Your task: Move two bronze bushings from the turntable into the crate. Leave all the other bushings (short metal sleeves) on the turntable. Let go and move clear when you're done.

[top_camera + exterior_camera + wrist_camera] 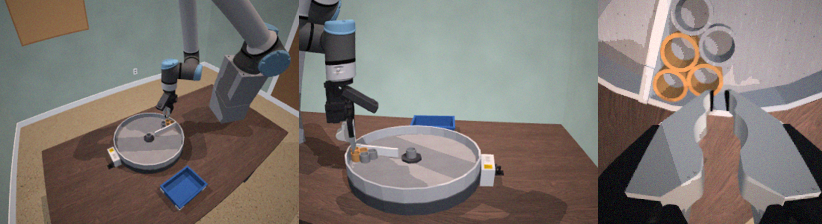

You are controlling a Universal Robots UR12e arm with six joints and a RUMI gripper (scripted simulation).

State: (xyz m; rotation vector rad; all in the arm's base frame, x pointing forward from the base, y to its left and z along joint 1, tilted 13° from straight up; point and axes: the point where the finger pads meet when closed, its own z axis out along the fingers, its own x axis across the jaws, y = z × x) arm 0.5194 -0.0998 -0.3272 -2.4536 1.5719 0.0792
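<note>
The grey turntable (149, 141) holds a small cluster of bushings at its far right rim. In the wrist view three bronze bushings (679, 51) (671, 85) (704, 80) stand upright, touching each other. Two grey bushings (718, 44) (691, 13) stand beside them. The cluster also shows in the top and exterior views (169, 122) (363, 154). My gripper (719, 91) (352, 142) is shut, with only a thin slit between the tips. It hangs just above the rim, beside the nearest bronze bushing, and holds nothing. The blue crate (183, 186) is empty.
A white bar (379, 150) runs from the bushings toward the dark hub (410, 154) at the turntable's centre. A white box (113, 156) sits against the turntable's rim. The arm's grey pedestal (233, 89) stands at the back right of the table.
</note>
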